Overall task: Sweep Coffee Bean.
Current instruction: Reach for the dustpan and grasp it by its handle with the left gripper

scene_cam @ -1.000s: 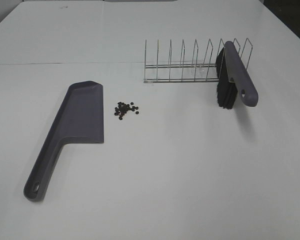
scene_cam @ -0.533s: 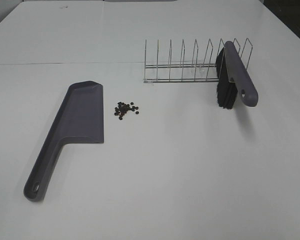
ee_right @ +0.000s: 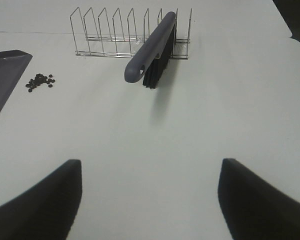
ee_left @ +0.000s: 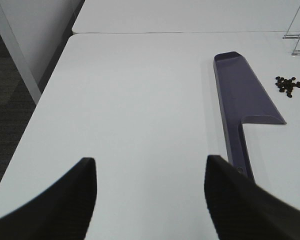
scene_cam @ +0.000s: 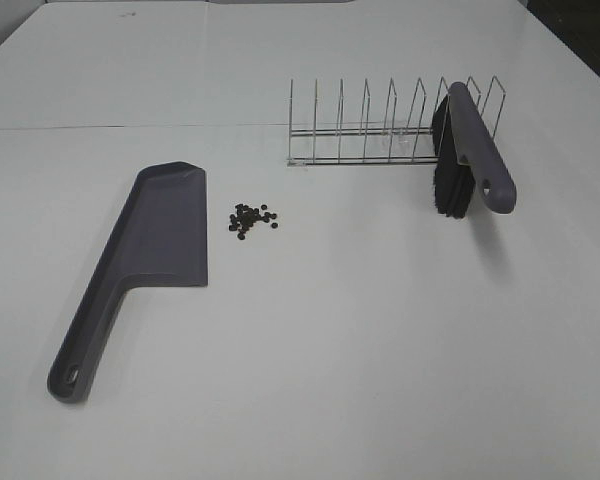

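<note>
Handling note first: the coffee bean (scene_cam: pixel 252 220) pile is tiny, hard and light, and it probably rolls and scatters easily, so you push it rather than pinch it. It lies as a loose cluster on the white table (scene_cam: pixel 360 330), just beside the long side of the dustpan (scene_cam: pixel 160 235) without touching it, and well apart from the brush (scene_cam: pixel 475 150). The brush leans in the end slots of the wire rack (scene_cam: pixel 365 130) with its bristles down and its handle sticking out toward the near side. Both tools look like stiff, light, smooth plastic, so take each by its handle with a firm grip. The left gripper (ee_left: pixel 150 170) has its jaws spread wide, holds nothing and touches nothing, with the dustpan handle just ahead of it. The right gripper (ee_right: pixel 151 172) is also spread wide and empty, facing the brush from well short of it. Neither gripper shows in the high view.
</note>
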You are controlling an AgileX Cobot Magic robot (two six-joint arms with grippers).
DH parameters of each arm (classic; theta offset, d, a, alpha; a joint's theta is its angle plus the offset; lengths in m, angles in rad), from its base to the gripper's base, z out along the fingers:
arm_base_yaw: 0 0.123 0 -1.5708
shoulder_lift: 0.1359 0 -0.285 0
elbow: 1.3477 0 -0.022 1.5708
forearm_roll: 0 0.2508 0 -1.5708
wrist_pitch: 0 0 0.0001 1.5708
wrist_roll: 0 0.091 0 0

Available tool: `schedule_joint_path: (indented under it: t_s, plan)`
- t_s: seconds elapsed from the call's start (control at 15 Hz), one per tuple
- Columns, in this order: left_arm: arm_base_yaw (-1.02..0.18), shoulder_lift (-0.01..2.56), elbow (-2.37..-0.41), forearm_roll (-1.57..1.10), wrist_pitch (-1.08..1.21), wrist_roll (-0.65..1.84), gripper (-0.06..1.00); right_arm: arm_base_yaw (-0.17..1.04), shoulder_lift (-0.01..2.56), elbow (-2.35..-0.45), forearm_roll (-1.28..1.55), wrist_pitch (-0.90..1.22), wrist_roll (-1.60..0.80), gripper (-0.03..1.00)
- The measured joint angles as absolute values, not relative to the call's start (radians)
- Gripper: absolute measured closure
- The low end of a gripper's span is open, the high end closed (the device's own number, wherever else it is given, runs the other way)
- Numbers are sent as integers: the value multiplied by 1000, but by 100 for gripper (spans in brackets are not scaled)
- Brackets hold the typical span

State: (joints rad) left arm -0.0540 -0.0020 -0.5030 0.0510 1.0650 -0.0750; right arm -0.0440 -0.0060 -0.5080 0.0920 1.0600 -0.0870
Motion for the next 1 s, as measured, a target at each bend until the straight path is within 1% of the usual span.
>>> schedule_joint_path:
  t_s: [1.0]
  plan:
    - [-54, -2, -503, 51, 1065, -75, 37, -44, -6, -508, 92, 1060, -87, 33]
